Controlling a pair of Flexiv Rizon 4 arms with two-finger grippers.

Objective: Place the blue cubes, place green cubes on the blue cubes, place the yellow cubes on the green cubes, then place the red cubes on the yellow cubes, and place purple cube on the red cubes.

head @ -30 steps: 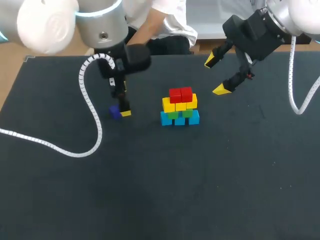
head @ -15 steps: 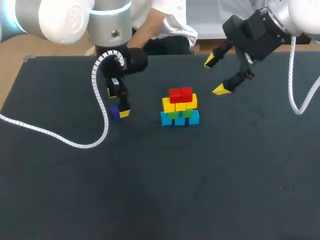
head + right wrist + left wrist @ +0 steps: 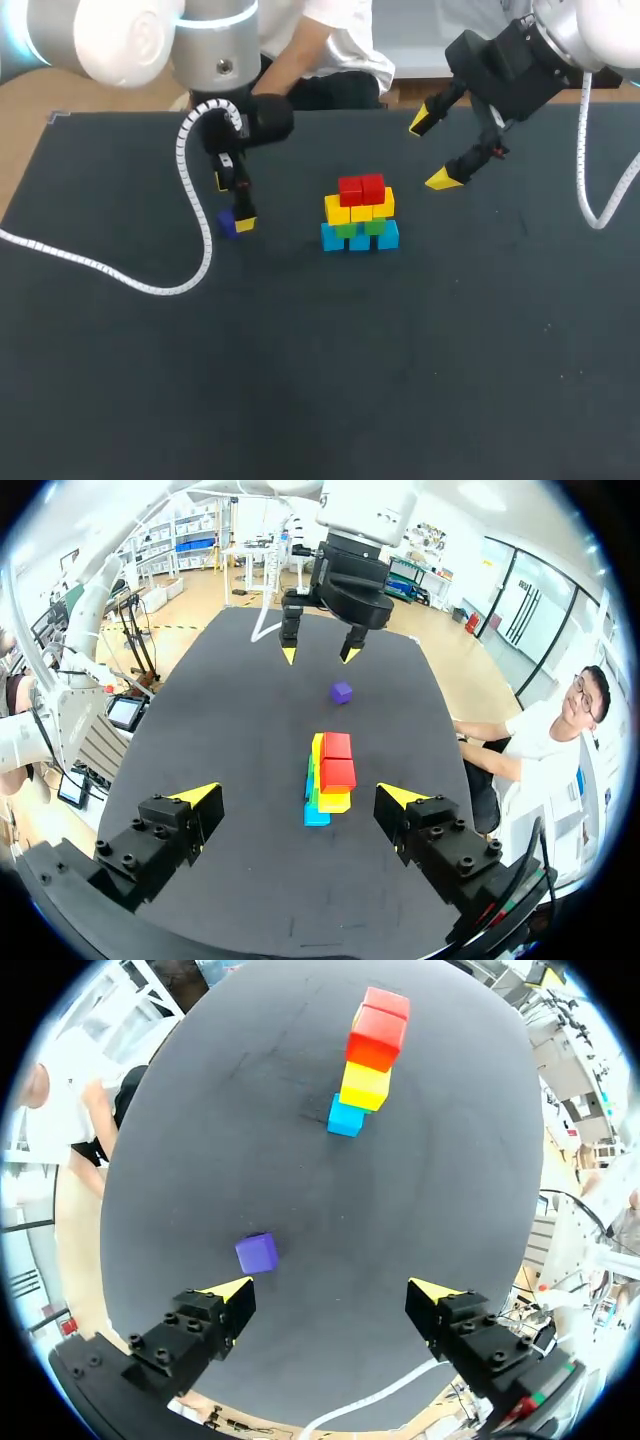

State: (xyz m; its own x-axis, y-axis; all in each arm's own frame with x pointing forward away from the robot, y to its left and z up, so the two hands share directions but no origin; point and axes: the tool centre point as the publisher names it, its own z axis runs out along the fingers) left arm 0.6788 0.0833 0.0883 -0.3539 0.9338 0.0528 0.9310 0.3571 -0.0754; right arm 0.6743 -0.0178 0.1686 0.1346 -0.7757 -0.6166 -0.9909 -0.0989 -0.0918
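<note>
While the purple cube (image 3: 229,222) sits alone on the dark table (image 3: 300,380), well apart from the stack and on its left in the head view, the stack itself stands near the table's middle. Blue cubes (image 3: 360,238) form its bottom row, green cubes (image 3: 360,227) sit on them, yellow cubes (image 3: 358,208) lie across the green, and two red cubes (image 3: 361,189) rest side by side as the top layer.

The left gripper (image 3: 234,205) hangs right by the purple cube with its fingers spread wide, holding nothing. In the left wrist view the cube (image 3: 257,1253) lies just ahead of one yellow tip, far closer to that finger than to the other, so it is not gripped from two sides (whether that one tip touches it I cannot tell). Farther ahead in that view the stack shows side-on, red above yellow above blue.

The right gripper (image 3: 430,150) is held above the table beyond the stack, toward the far right, also wide open and empty. In the right wrist view its gripper (image 3: 299,794) frames the stack ahead of it, with the purple cube (image 3: 342,691) beyond the stack and the left gripper (image 3: 318,656) above and beyond the cube.
</note>
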